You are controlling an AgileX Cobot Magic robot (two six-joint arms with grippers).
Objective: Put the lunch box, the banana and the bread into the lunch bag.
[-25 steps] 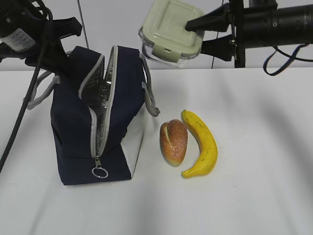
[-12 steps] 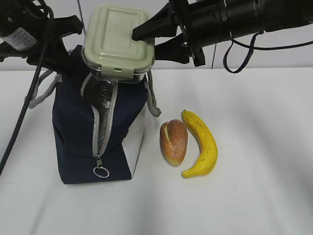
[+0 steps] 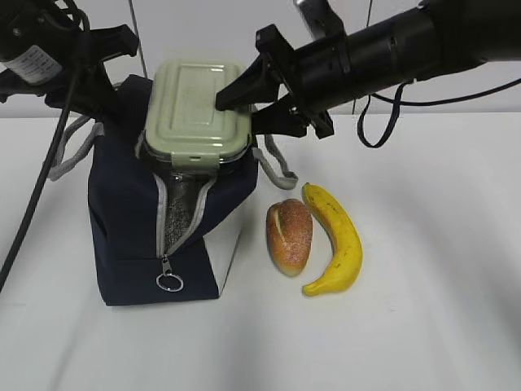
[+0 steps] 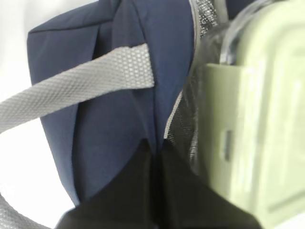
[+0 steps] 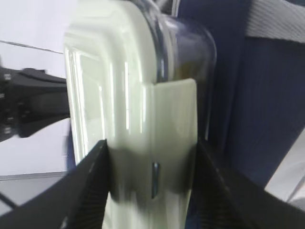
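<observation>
The navy lunch bag stands at the left with its zipper open and silvery lining showing. My right gripper is shut on the lunch box, which has a sage-green lid and sits tilted in the bag's open top. In the right wrist view the fingers clamp the lunch box at its latch end. My left gripper is shut on the lunch bag's fabric beside the opening; the lunch box is just to its right. The bread and banana lie side by side on the table, right of the bag.
A grey strap handle hangs off the bag's right side, another off its left. The zipper ring pull hangs at the bag's front. A black cable runs down the left. The white table stretches right.
My right gripper carried the lunch box from the upper right leftward and down into the bag's mouth. The bag's opening spread wider. The left gripper, bread and banana stayed put.
</observation>
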